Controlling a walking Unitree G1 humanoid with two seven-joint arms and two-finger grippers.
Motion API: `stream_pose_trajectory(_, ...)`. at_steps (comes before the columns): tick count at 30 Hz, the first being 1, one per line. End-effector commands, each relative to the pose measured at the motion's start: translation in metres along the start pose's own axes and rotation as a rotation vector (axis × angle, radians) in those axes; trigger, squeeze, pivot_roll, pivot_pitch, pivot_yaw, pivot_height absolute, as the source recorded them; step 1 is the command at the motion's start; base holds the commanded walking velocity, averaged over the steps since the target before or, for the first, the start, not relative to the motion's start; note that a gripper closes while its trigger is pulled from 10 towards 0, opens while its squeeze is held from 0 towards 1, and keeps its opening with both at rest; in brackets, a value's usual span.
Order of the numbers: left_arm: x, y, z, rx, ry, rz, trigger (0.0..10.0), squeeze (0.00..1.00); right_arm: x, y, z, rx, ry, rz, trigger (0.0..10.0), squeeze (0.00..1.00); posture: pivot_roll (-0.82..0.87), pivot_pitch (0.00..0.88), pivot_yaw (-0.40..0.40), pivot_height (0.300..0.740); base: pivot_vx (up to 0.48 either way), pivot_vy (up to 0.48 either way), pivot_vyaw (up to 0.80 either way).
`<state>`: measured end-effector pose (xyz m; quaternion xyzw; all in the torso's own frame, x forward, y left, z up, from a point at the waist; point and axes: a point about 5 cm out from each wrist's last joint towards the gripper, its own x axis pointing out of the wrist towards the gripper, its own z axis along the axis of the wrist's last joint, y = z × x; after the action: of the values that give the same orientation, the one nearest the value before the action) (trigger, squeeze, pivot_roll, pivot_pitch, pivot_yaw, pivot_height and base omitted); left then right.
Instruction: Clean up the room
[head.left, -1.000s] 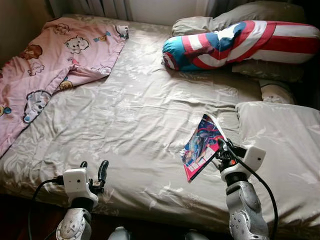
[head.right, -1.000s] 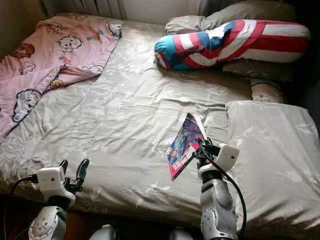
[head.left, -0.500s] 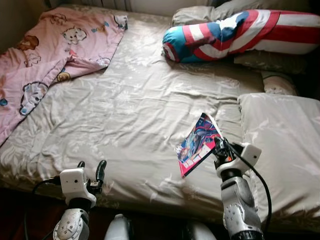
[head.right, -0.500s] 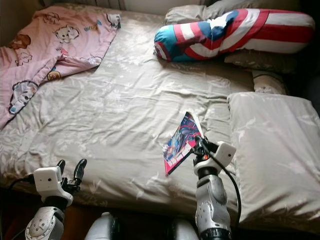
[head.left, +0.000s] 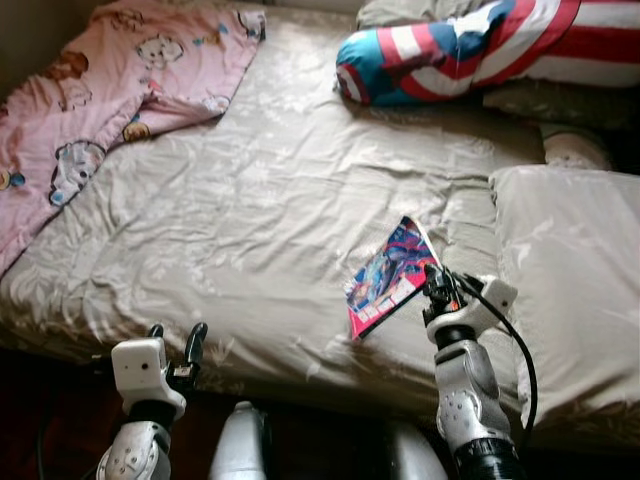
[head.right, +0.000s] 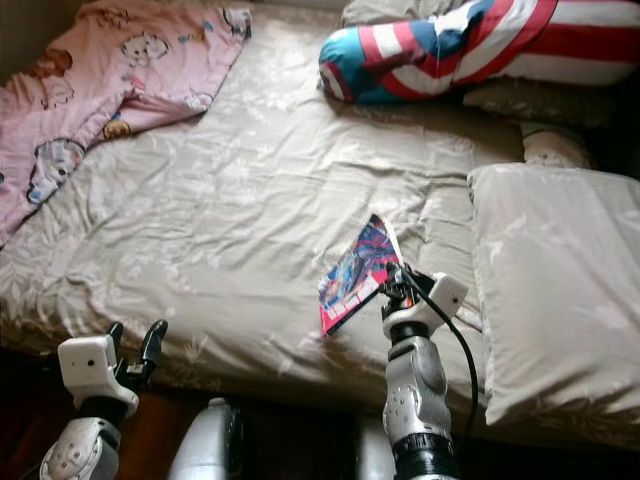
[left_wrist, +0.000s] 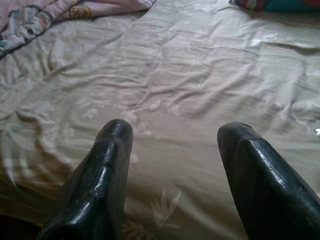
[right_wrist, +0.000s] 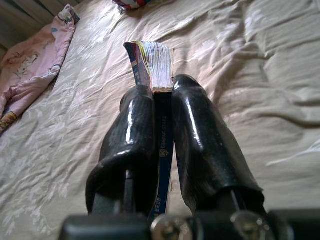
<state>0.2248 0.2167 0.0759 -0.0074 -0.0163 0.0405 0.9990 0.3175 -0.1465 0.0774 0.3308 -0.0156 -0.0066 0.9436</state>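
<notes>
While the right tool (head.left: 433, 283) clamps the comic book (head.left: 388, 277) by its lower edge above the bed (head.left: 270, 200), lift it level, grip firm; left tool (head.left: 175, 335) hangs open, empty

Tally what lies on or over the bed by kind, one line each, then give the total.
Comic book, held in the right gripper: 1
Pink cartoon blanket: 1
Red, white and blue striped bolster: 1
Beige pillows: at least 3
Total: at least 6
</notes>
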Motion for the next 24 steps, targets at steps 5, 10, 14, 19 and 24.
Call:
stream_pose_trajectory(5,-0.006,0.005,0.001,0.009,0.025,-0.004,10.0,0.00,0.016,-0.004,0.025,0.289,-0.165,-0.013,10.0,0.00,0.18,0.288,-0.005,0.640,0.000,0.000,0.00)
stream_pose_trajectory(10,-0.007,0.006,0.001,0.017,0.030,-0.010,10.0,0.00,0.021,-0.011,0.030,0.400,-0.191,-0.033,10.0,0.00,0.19,0.291,0.003,0.640,0.000,0.000,0.00)
stream_pose_trajectory(14,-0.010,0.009,0.003,0.035,0.038,-0.025,10.0,0.00,0.026,-0.026,0.029,0.490,-0.181,-0.094,10.0,0.00,0.22,0.299,0.028,0.640,0.000,0.000,0.00)
stream_pose_trajectory(19,-0.015,0.013,0.008,0.061,0.052,-0.045,10.0,0.00,0.021,-0.054,0.022,0.571,-0.156,-0.244,10.0,0.00,0.25,0.311,0.058,0.640,0.000,0.000,0.00)
stream_pose_trajectory(24,-0.019,0.014,0.011,0.075,0.062,-0.060,10.0,0.00,0.017,-0.068,0.023,0.602,-0.164,-0.320,10.0,0.00,0.27,0.331,0.073,0.640,0.000,0.000,0.00)
